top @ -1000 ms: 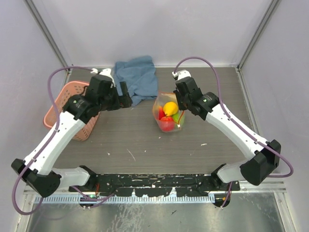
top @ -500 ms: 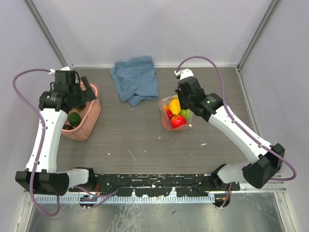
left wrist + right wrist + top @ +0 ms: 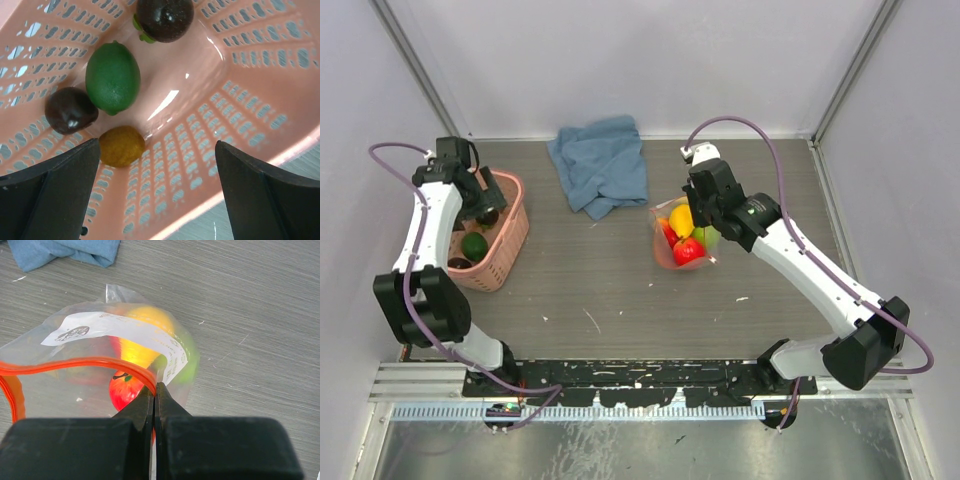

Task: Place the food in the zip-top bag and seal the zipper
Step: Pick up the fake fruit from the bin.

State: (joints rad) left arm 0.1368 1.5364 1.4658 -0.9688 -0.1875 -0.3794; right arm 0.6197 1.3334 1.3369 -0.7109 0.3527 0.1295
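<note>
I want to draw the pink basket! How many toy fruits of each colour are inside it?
Dark brown glossy round toy fruits: 2
Green glossy oval toy fruit: 1
Orange-yellow round toy fruit: 1
Total in the pink lattice plastic basket: 4

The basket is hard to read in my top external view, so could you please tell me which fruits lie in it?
Observer: Four: a green lime, a dark brown fruit, a second dark fruit with a green calyx, and a small orange one against the pink basket wall.
Operator: Thank you; are the left jaws holding any?
Observer: No, the left jaws stand wide open, holding nothing.
Operator: And the right jaws?
Observer: Shut on the zipper at the zip-top bag's open mouth.
</note>
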